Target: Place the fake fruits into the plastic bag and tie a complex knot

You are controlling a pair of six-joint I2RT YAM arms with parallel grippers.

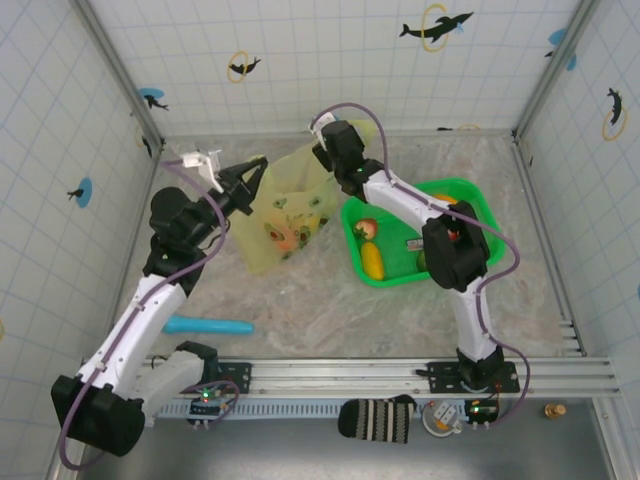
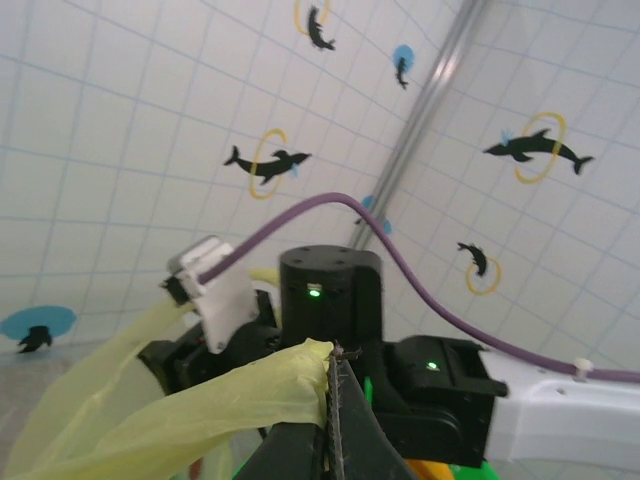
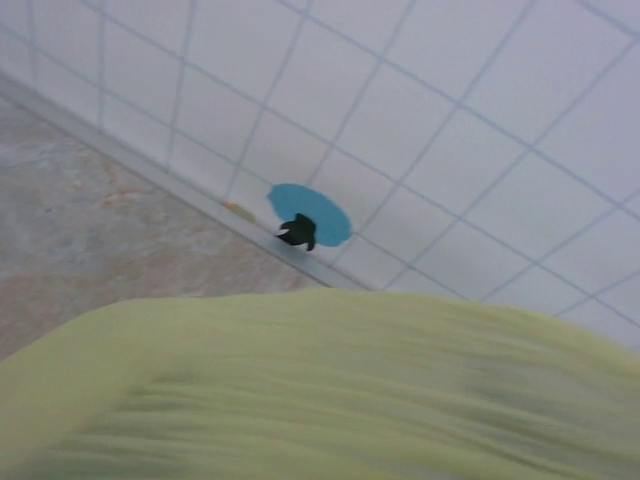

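Clamping shut on a rim of the plastic bag, the left end effector holds it up beside the right end effector, whose grip cannot be told; uneven pull might slip or tear the thin film, fake fruits lying off to that one's right

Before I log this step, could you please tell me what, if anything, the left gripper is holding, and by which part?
The left gripper is shut on the plastic bag, pinching a bunched, stretched strip of its upper rim.
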